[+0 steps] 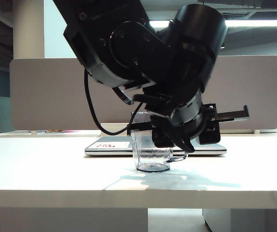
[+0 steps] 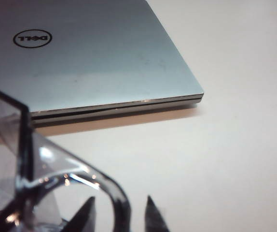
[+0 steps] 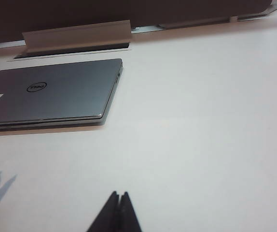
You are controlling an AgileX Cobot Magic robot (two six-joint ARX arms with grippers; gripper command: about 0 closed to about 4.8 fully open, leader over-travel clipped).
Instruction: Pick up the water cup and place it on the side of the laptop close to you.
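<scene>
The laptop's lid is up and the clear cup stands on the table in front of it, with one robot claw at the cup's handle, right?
Not quite: the laptop is shut, lid flat, as the left wrist view shows. The rest holds: the water cup stands on the table before it, the left gripper open astride its handle.

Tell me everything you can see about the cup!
The cup is clear, smoky plastic with flat facets, a thick base and a squared handle. It stands upright on the white table, just in front of the closed laptop, on the near side. It looks empty. The left gripper sits at the handle, its fingertips apart on either side of the handle's bar; whether they touch it is unclear.
</scene>
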